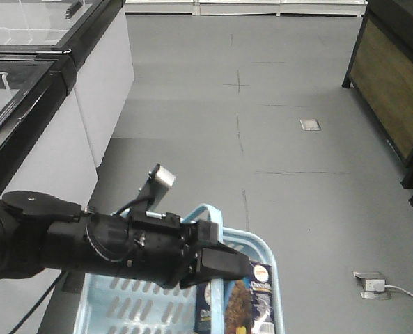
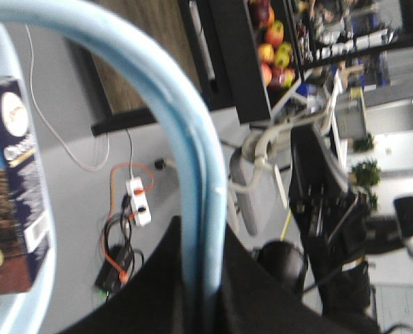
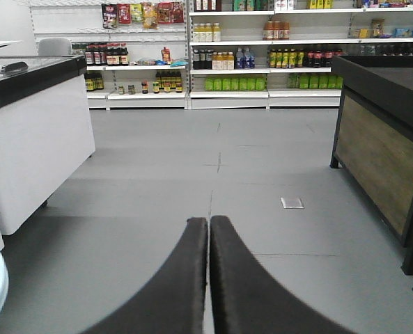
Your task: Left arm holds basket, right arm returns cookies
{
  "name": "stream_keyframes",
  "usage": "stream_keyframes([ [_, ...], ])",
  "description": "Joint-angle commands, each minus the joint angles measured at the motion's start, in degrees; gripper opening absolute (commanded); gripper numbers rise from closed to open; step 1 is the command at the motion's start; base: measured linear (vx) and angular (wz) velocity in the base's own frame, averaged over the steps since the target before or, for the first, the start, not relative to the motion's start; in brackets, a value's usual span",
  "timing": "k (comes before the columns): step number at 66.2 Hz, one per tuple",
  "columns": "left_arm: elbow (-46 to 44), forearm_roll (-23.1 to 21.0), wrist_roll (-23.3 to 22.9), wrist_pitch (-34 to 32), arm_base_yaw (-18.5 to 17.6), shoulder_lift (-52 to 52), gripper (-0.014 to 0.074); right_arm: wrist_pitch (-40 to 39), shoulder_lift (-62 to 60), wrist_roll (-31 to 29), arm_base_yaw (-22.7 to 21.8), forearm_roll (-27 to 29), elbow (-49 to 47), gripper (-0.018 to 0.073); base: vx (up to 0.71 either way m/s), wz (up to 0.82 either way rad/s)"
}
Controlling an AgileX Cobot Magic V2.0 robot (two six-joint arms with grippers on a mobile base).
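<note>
The thick black left arm reaches in from the left to the light blue plastic basket with slotted sides. The left gripper is closed tight on the basket's looped blue handle. In the left wrist view, the handle runs right between the gripper's black tips.

The tall dark carton of cookies stands inside the basket, against its right edge near the far right corner. Its front shows a brown cookie picture.

The right gripper points out over the grey shop floor. Its two dark fingers are pressed together with nothing between them. A bit of blue basket rim peeks in at that view's bottom left corner.

A white freezer chest with a black rim stands on the left. A stand with a wooden side is on the right. Shelves of bottles line the far wall.
</note>
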Motion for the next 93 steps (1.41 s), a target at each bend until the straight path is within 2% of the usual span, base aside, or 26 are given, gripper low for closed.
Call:
stream_keyframes([
  [1, -1.43, -5.34, 2.05, 2.45, -2.44, -2.63, -0.0008, -4.38, -0.59, -0.51, 0.07, -0.28, -0.06, -0.0009, 0.0, 0.0],
  [26, -1.43, -5.34, -0.7, -5.54, -8.52, -2.78, -0.0008, -4.38, -0.59, -0.51, 0.07, -0.28, -0.06, -0.0009, 0.0, 0.0],
  [40, -1.43, -5.29, -2.2, -7.84, -8.51, -2.78, -0.0008, -4.38, -0.59, -0.51, 0.07, -0.28, -0.06, -0.0009, 0.0, 0.0],
  [58, -1.43, -2.04, -1.99, -9.27, -8.51, -2.72, -0.0008, -4.38, -0.59, -0.51, 0.07, -0.28, -0.06, -0.0009, 0.0, 0.0],
  [93, -1.43, -2.04, -1.99, -9.27, -8.51, -2.72, -0.0008, -4.38, -0.59, -0.51, 0.07, -0.28, -0.06, -0.0009, 0.0, 0.0],
])
